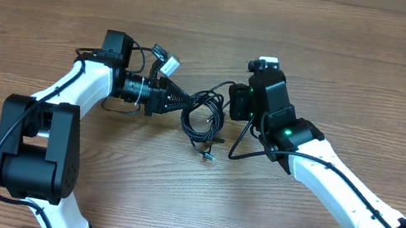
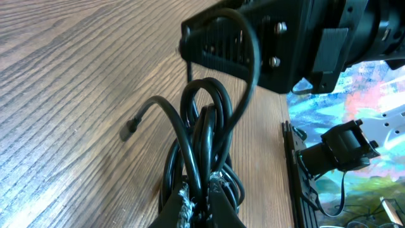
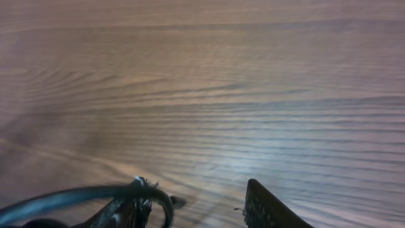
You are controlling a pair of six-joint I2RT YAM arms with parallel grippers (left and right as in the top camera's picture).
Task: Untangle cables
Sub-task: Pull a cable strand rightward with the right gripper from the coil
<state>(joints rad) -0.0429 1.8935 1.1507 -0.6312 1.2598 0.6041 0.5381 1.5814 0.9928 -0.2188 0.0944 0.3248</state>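
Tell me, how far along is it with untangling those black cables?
Nothing looks done yet: the cables are one tangled bunch held above the table. In hand: the left fingers pinch the bunch, the right fingers stand open by a strand. Left: pulling every cord free.

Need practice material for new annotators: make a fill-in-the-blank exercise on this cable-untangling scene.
1. The left gripper is ___ on the cables.
2. The cables are ___ in colour.
3. The right gripper has its jaws ___, with bare tabletop showing between them.
4. The table has a surface of ___.

Missing words: shut; black; open; wood.
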